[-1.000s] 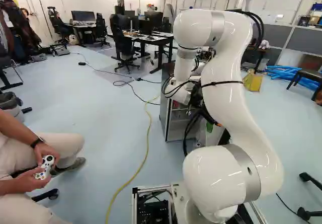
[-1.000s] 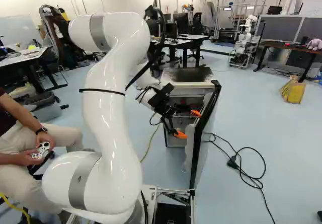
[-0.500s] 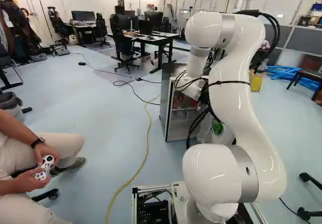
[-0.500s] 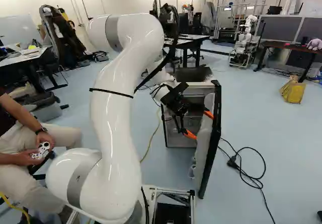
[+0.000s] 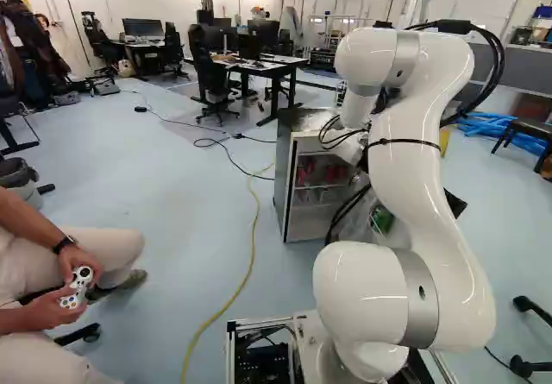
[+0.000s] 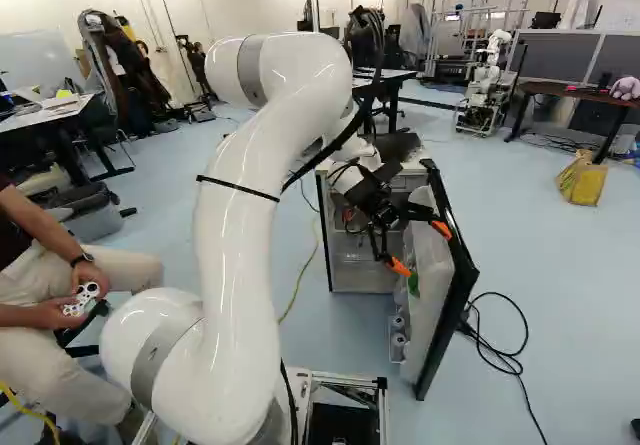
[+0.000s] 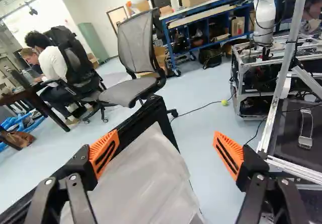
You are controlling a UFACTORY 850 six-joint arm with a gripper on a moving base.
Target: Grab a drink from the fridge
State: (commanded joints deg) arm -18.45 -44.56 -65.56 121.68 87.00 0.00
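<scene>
Pale blue flooring (image 5: 190,160) spreads beneath black-legged desks (image 5: 274,67) and the upright, box-shaped grey fridge (image 5: 283,168) ahead of the base. Compared with half a second ago, the fridge's black-edged door (image 6: 435,310), with its pale inner panel, has swung wider; the white arm (image 6: 240,245) has swung right with the black gripper (image 6: 429,255), and the base has stayed put. More of the fridge's inside now shows in the right base view. Red items (image 5: 304,171) sit on an upper shelf, too small to name surely as drinks. A green item (image 5: 381,219) shows at the door's inner side, its shape unclear. The fridge's opening faces roughly back toward the base, its long axis vertical; the door stands upright too. Orange-padded fingers spread wide apart, clamped on nothing, one beside the door's black edge; contact there I cannot tell.
</scene>
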